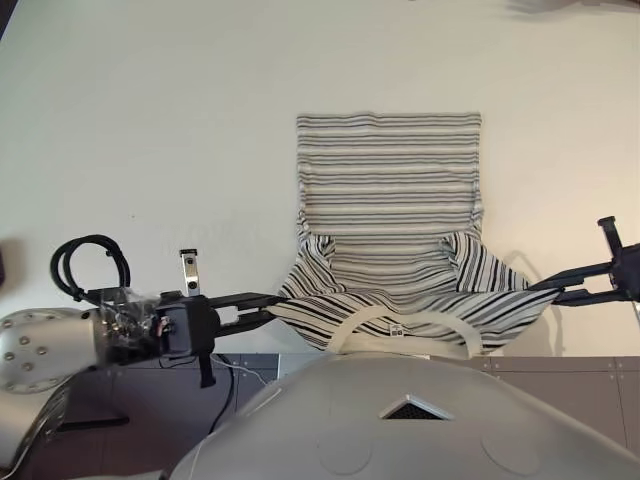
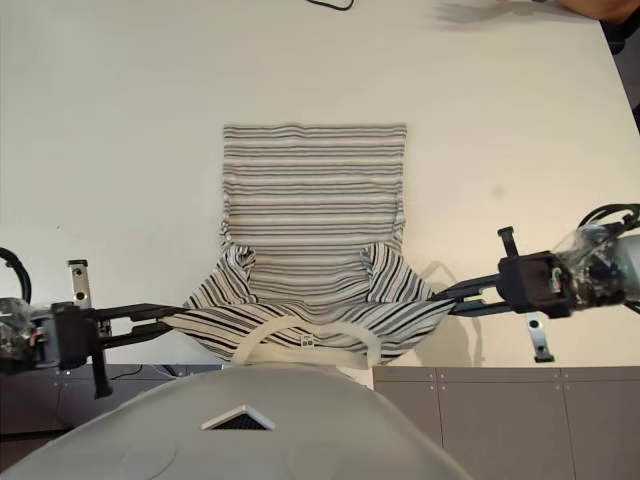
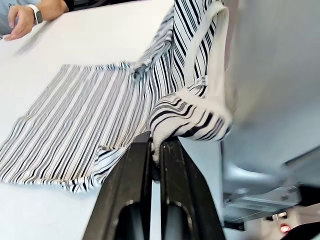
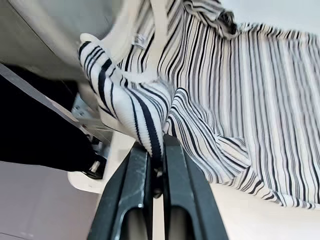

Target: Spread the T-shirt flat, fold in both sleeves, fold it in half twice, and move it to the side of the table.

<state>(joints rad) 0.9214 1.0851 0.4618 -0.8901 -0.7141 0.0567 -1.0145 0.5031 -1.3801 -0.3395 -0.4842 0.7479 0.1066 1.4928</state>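
A black-and-white striped T-shirt (image 1: pixel 390 190) lies on the white table (image 1: pixel 150 130), its hem end flat at the far side and its sleeves folded in. The collar end (image 2: pixel 305 335) is lifted off the table at the near edge. My left gripper (image 1: pixel 272 306) is shut on the shirt's left shoulder corner, the cloth pinched between its fingers (image 3: pixel 142 160). At the right, my right gripper (image 2: pixel 440 295) is shut on the other shoulder corner; the striped fabric (image 4: pixel 145 125) hangs from its black fingers (image 4: pixel 172 165). The shirt sags between the two grippers.
A person's hand with a wristwatch (image 3: pixel 22 17) rests at the table's far edge. A black cable end (image 2: pixel 330 4) lies at the far side. The table's near edge (image 2: pixel 500 368) runs just below the grippers. Bare tabletop spreads wide on both sides of the shirt.
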